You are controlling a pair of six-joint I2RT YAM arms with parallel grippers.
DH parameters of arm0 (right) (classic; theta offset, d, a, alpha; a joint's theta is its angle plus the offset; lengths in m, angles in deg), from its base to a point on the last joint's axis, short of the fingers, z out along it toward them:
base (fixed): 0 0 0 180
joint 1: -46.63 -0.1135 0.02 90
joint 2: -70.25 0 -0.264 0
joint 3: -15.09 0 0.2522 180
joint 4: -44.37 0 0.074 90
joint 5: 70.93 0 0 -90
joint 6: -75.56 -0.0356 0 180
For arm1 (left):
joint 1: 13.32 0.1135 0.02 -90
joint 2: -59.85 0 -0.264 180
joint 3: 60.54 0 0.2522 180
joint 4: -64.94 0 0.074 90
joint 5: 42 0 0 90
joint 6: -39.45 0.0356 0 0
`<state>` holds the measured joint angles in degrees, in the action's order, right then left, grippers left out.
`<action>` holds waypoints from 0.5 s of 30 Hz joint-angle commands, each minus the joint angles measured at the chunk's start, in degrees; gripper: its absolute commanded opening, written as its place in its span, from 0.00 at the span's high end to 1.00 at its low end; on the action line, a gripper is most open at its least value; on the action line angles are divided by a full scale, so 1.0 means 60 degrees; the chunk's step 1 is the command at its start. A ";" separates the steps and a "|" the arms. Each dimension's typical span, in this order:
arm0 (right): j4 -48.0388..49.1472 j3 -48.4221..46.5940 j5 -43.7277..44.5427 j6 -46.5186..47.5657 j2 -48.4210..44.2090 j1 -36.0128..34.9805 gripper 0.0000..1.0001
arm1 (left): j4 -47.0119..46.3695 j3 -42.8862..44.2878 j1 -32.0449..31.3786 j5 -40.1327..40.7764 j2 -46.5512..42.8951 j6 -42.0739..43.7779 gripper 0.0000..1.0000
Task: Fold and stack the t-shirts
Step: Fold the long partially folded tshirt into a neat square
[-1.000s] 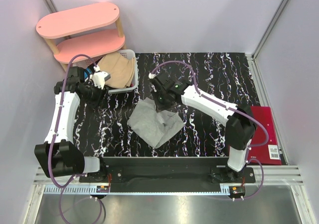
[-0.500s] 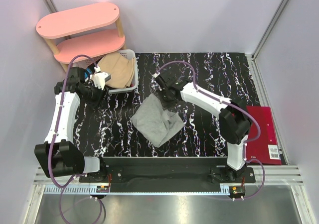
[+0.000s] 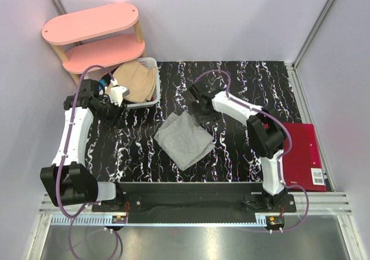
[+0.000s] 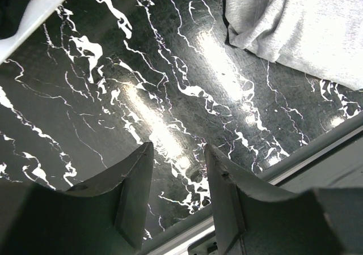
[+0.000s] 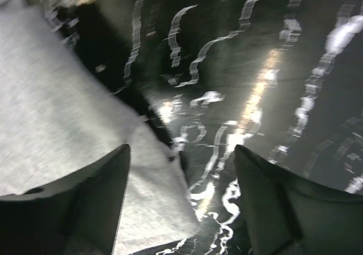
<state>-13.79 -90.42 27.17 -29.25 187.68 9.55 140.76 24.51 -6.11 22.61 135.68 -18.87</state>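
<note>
Two shirts show from above: a light grey t-shirt (image 3: 184,138) lies flat near the middle of the black marbled table (image 3: 260,81), and a tan t-shirt (image 3: 139,81) is heaped in the white basket (image 3: 147,103) at the far left, just beside a pink shelf (image 3: 92,23). A red book (image 3: 303,156) lies on the table's right edge. The left gripper (image 3: 118,92) hangs by the basket's near rim, and the right gripper (image 3: 205,112) is at the grey shirt's far right corner. Left wrist: left gripper (image 4: 178,175) jaws parted with nothing between them, over bare table (image 4: 142,96); basket rim (image 4: 34,11) upper left, grey t-shirt (image 4: 300,28) upper right, well apart. Right wrist: right gripper (image 5: 181,175) jaws spread wide and released, grey t-shirt (image 5: 57,130) lying under the left-hand finger (image 5: 96,192), its edge reaching into the gap.
</note>
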 commanded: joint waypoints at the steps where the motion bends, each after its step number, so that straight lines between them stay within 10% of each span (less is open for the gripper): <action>1: -0.0260 -0.1070 0.1548 0.0037 -0.0410 0.0057 0.14 | 0.0173 0.0101 -0.0247 -0.0383 -0.0290 0.0111 0.54; 6: -0.0276 -0.1657 0.0559 -0.0752 -0.1272 0.0174 0.05 | 0.0189 0.0393 -0.0848 -0.0383 -0.0699 -0.0197 0.53; 10: 0.0659 -0.1424 -0.4903 -0.1427 -0.1671 0.0277 0.07 | -0.0439 0.0161 -0.0834 0.0129 -0.1008 -0.0475 0.52; 15: 0.3060 0.0037 -0.8128 -0.3372 -0.1495 0.0248 0.11 | -0.0500 -0.0235 -0.0484 0.0159 -0.0701 -0.0402 0.53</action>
<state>-7.72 -96.04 1.31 -39.30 179.39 11.21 140.35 24.42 -10.75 23.00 130.72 -20.64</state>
